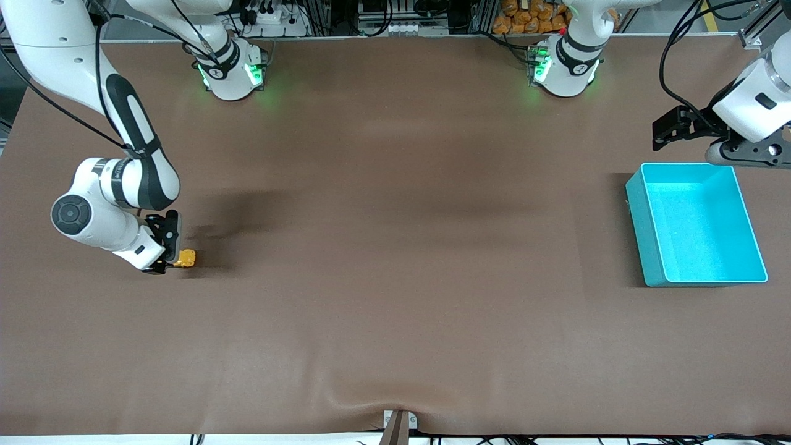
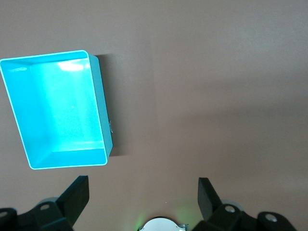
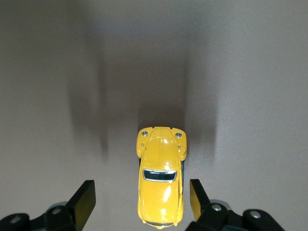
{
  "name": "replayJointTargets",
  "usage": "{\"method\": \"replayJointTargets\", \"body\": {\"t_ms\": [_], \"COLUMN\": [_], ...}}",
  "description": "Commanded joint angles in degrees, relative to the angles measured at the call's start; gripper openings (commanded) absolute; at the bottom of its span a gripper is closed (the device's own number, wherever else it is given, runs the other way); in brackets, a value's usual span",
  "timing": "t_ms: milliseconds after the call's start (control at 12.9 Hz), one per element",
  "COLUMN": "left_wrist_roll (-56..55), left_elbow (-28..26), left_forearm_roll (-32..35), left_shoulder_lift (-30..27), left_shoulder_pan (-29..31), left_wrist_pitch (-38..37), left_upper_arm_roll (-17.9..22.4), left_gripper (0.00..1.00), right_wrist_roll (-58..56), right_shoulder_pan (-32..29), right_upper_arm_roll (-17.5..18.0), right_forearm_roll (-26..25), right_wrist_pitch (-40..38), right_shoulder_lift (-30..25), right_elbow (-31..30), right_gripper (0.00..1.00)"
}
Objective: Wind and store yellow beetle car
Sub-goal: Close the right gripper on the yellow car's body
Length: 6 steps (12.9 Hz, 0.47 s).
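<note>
You were looking down on a wide brown bench (image 1: pixel 395 247) from a high camera, with both robot bases along the top edge of the frame. At the lower left of the frame, the right gripper (image 1: pixel 168 254) was a little above the bench surface, and the yellow beetle car (image 1: pixel 185 258) sat on the bench right at its tip, toward the right arm's end of the bench. In the right wrist view the car (image 3: pixel 161 185) filled the lower centre of the frame, its rounded bonnet and two small headlights pointing up the frame, its dark window showing. The right gripper (image 3: pixel 142 197) had its jaws apart — one black finger (image 3: pixel 86 197) stood on each side of the car's body, and a gap showed between each finger and the yellow paint, so nothing was clamped.

At the right of the front view sat a turquoise bin (image 1: pixel 642 216), open-topped, well apart from the car. The left gripper (image 1: pixel 664 133) hung in the air at the upper right of that frame, over the bare bench just above the bin's top edge, and that arm waited. In the left wrist view its jaws (image 2: pixel 143 197) stood wide apart with nothing between them — the bin (image 2: pixel 101 106) lay in the upper left of that frame.
</note>
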Motion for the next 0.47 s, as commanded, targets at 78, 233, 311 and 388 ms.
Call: {"method": "replayJointTargets", "body": {"t_ms": [78, 233, 311, 388], "left_wrist_roll": [-0.1, -0.1, -0.1, -0.1], "left_elbow": [-0.1, -0.1, -0.1, -0.1], "left_forearm_roll": [-0.2, -0.2, -0.3, -0.3], "left_shoulder_lift": [-0.4, -0.3, -0.3, -0.2], "left_shoulder_pan": [-0.3, -0.3, -0.3, -0.3], "left_wrist_pitch": [-0.5, -0.5, -0.4, -0.3], "left_upper_arm_roll": [0.2, 0.2, 0.2, 0.2], "left_gripper": [1.0, 1.0, 1.0, 1.0], "right_wrist_roll": [3.7, 3.8, 3.8, 3.8], "right_shoulder_pan": [-0.2, -0.1, -0.2, -0.2], "right_upper_arm_roll": [0.4, 0.4, 0.4, 0.4], "right_forearm_roll": [0.7, 0.7, 0.7, 0.7], "right_wrist_pitch": [1.9, 2.7, 3.1, 3.3], "right_shoulder_lift": [-0.3, -0.1, 0.3, 0.3], "right_elbow": [-1.5, -1.5, -1.5, -1.5], "right_gripper": [0.87, 0.87, 0.87, 0.87]}}
